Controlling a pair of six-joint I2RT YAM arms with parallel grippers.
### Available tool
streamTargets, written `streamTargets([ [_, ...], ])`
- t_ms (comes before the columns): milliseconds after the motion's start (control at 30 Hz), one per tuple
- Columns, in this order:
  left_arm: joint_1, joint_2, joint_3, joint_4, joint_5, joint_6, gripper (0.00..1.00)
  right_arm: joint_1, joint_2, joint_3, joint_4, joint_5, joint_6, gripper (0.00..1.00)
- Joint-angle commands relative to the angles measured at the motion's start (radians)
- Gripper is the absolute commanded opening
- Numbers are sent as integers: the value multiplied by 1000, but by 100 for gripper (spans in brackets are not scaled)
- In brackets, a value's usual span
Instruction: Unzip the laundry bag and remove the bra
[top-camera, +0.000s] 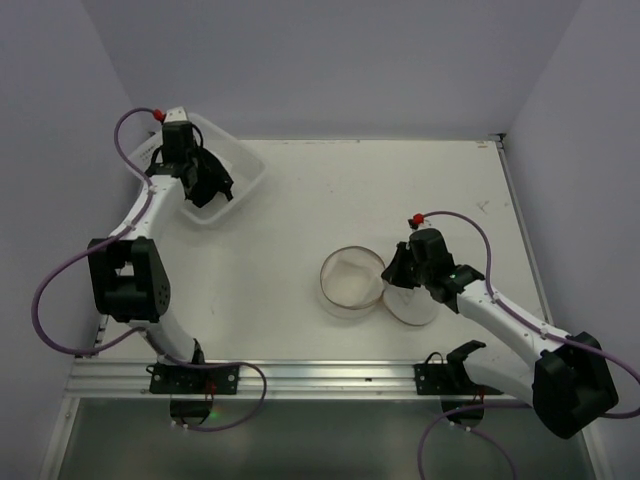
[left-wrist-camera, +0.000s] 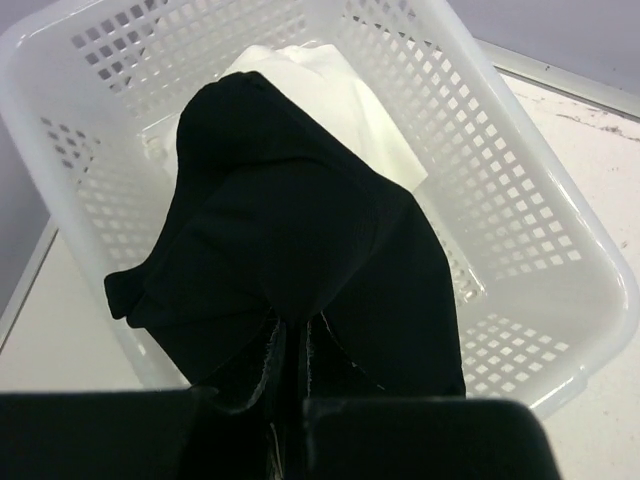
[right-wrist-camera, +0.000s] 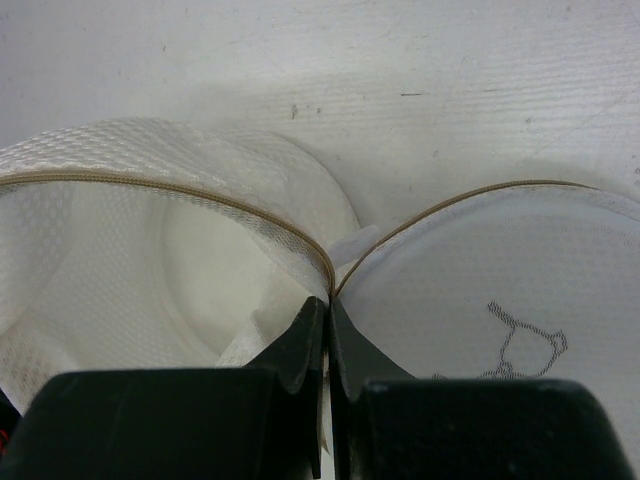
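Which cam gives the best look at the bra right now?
Left wrist. The black bra fills the frame, pinched in the left gripper above the white basket. Top external shows only a small dark mass at that gripper, hard to separate from it. Right wrist doesn't show it at all.

The gripper (right-wrist-camera: 327, 330) has its two black fingers pressed together on the bag (right-wrist-camera: 180, 260), at the point where the two tan zip (right-wrist-camera: 200, 195) lines meet. To the left the drum-shaped body lies open, its white mesh inside showing. To the right the round lid (right-wrist-camera: 480, 270) lies flat with a small black pictogram (right-wrist-camera: 525, 345) on it. Both rest on the scuffed white counter (right-wrist-camera: 320, 60).
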Motion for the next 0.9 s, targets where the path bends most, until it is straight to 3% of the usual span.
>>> streamTargets([
  [0, 0, 57, 81, -19, 59, 39, 0, 2, 1, 36, 13, -18, -20, 0],
  [300, -3, 220, 140, -29, 241, -9, 2, 3, 0, 50, 13, -10, -45, 2],
  [333, -4, 229, 145, -31, 246, -15, 8, 2, 3, 51, 13, -12, -52, 3],
  [367, -3, 238, 150, -32, 252, -24, 26, 3, 9, 60, 10, -12, -68, 4],
  [433, -4, 240, 157, -42, 278, -48, 46, 3, 17, 76, 0, -10, -92, 9],
  [467, -6, 231, 156, -42, 300, -58, 64, 2, 24, 92, -11, -9, -98, 11],
  [567, -20, 168, 147, -49, 300, -73, 88, 3, 29, 120, -26, -2, -112, 21],
  [667, -46, 85, 138, -89, 292, -79, 100, 2, 30, 148, -40, 7, -111, 34],
  [867, -186, -110, 93, -193, 280, -101, 100, 2, -3, 192, -114, 106, -53, 72],
])
